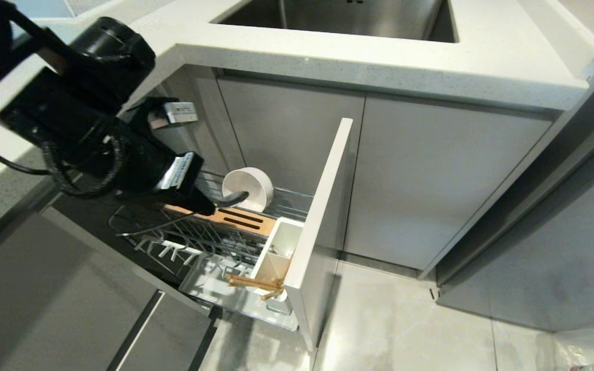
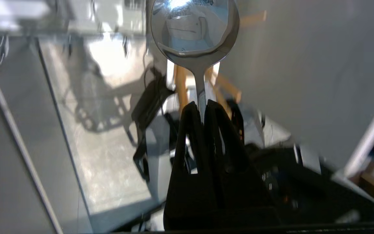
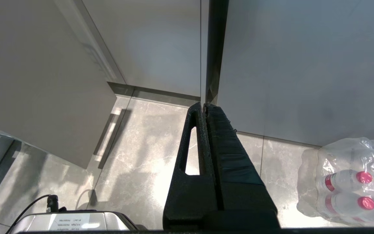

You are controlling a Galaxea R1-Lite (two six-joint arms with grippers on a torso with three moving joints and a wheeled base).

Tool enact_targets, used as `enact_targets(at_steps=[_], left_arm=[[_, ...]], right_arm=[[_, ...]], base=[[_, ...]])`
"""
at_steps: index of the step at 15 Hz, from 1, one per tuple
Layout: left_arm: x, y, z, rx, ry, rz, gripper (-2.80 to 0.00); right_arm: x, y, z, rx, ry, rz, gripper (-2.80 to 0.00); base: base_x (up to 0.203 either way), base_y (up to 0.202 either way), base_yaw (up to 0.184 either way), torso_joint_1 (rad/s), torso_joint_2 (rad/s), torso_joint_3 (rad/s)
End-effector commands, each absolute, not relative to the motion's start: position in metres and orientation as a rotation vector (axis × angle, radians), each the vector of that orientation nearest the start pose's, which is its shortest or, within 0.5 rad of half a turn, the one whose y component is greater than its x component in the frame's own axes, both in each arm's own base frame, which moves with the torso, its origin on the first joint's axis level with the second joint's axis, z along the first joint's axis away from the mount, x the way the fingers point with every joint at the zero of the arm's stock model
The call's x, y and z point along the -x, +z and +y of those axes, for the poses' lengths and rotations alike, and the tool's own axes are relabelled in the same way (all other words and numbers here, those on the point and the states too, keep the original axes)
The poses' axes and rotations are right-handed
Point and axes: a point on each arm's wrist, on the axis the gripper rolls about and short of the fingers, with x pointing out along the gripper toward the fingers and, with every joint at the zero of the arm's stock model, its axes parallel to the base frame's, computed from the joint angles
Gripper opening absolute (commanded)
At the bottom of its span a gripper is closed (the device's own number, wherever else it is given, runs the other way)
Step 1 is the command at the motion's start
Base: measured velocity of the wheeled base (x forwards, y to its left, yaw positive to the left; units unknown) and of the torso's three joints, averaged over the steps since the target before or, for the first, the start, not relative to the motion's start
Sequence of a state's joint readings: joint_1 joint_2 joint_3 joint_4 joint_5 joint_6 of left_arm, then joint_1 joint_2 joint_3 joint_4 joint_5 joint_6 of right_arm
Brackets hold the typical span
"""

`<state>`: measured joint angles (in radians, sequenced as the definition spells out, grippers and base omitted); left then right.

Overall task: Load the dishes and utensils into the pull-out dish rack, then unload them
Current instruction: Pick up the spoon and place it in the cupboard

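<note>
From the head camera, the left gripper (image 1: 201, 206) hangs over the pull-out dish rack (image 1: 209, 242), the cream-white bowl (image 1: 248, 188) at its back edge, chopsticks (image 1: 256, 284) in the white utensil cup (image 1: 276, 252). The left wrist camera shows jaws clamped on the metal spoon (image 2: 195, 29) at its neck: stiff, light, likely slippery. The right gripper (image 3: 205, 107) is closed, empty, parked above the floor.

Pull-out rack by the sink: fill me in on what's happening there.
The left hand is shut on the spoon, gripping its handle and carrying it above the pull-out dish rack. The white bowl stands on edge in the rack, and the chopsticks lean out of the white utensil cup. The right hand hangs shut and empty over the floor.
</note>
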<state>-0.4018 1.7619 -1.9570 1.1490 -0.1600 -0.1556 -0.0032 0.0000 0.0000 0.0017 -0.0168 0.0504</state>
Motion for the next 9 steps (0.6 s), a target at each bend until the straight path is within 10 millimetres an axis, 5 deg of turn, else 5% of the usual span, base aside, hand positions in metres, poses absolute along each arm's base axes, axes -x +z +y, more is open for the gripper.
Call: enact_targets(at_steps=[1,9], left_arm=[[-0.273,0.298,-0.126,0.012,-0.444,1.047,-2.8],[-0.302,0.255,-0.166,-0.054,-0.41,1.14,-2.8]], right_arm=[[0.023,0.075,0.0,-0.051,-0.02,0.003,-2.8],[0.023,0.075,0.0,-0.051,-0.02,0.003,-2.8]], base=[[0.0,0.0,0.0,0.0,0.0,0.0],[0.0,0.0,0.0,0.0,0.0,0.0]])
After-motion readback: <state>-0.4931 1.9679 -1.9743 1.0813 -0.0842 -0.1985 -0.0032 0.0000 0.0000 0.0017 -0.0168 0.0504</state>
